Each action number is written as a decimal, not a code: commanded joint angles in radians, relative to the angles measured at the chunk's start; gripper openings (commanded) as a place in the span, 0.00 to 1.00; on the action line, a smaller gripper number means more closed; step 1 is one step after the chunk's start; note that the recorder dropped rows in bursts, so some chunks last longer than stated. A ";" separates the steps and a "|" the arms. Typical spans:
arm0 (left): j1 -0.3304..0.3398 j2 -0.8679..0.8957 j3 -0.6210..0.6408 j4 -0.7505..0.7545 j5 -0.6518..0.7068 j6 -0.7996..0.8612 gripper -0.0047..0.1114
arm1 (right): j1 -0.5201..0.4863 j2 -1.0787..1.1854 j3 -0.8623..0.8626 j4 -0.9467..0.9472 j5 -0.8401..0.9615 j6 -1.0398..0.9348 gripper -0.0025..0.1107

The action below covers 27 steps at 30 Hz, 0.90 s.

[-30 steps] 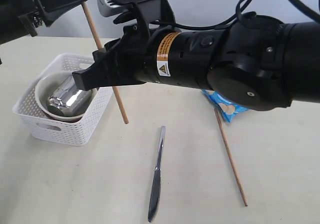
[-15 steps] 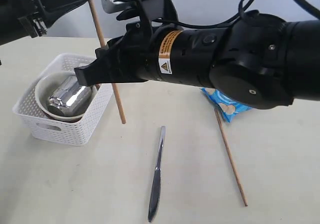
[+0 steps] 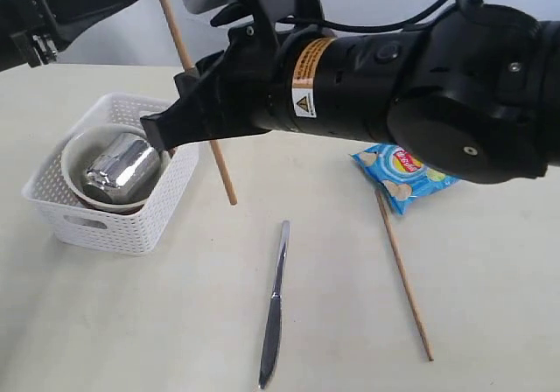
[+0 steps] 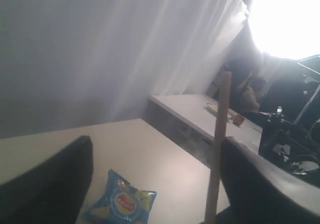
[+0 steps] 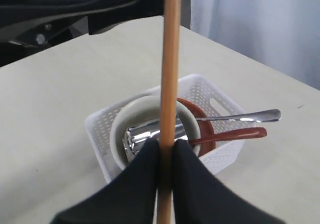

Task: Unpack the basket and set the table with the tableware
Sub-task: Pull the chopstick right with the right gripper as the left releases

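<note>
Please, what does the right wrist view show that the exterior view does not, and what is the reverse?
Only the right wrist view: a dark red spoon and a steel handle sticking out of the basket, over a reddish plate.
Only the exterior view: the knife, a loose chopstick and the blue chip bag on the table.
Both: the basket, the bowl holding the steel cup, and the held chopstick pinched in the right tool.

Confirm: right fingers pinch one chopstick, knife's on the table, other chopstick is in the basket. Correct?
Not quite. The other chopstick isn't in the basket; it lies on the table beside the chip bag, as the exterior view shows. The rest holds: the right fingers pinch one chopstick and the knife is on the table.
</note>
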 commanded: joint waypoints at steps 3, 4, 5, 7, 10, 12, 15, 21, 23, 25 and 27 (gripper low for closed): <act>0.008 -0.005 0.009 0.060 -0.006 -0.029 0.62 | -0.082 -0.026 -0.002 0.004 0.115 -0.022 0.02; 0.008 -0.005 0.009 0.064 -0.006 -0.035 0.61 | -0.097 -0.037 -0.002 0.004 0.140 -0.028 0.02; 0.008 -0.005 0.009 0.074 -0.006 -0.044 0.61 | -0.111 -0.048 -0.002 0.004 0.166 -0.036 0.02; 0.008 -0.005 0.009 0.095 -0.006 -0.054 0.61 | -0.132 -0.076 -0.002 0.001 0.224 -0.062 0.02; 0.008 -0.005 0.032 0.125 -0.006 -0.056 0.59 | -0.148 -0.122 -0.002 0.000 0.288 -0.131 0.02; 0.008 -0.005 0.070 0.127 -0.006 -0.052 0.52 | -0.154 -0.153 -0.002 -0.024 0.319 -0.158 0.02; 0.008 -0.005 0.136 0.124 -0.006 0.007 0.31 | -0.154 -0.200 -0.002 -0.084 0.326 -0.156 0.02; 0.008 -0.005 0.215 0.125 -0.006 0.148 0.04 | -0.154 -0.265 -0.002 -0.145 0.435 -0.158 0.02; 0.008 -0.005 0.221 0.161 -0.006 0.120 0.04 | -0.154 -0.280 -0.002 -0.154 0.490 -0.163 0.02; 0.008 -0.005 0.227 0.222 -0.006 0.099 0.04 | -0.154 -0.289 -0.002 -0.174 0.539 -0.189 0.02; 0.008 -0.005 0.227 0.296 -0.006 0.095 0.04 | -0.154 -0.301 -0.002 -0.179 0.593 -0.206 0.02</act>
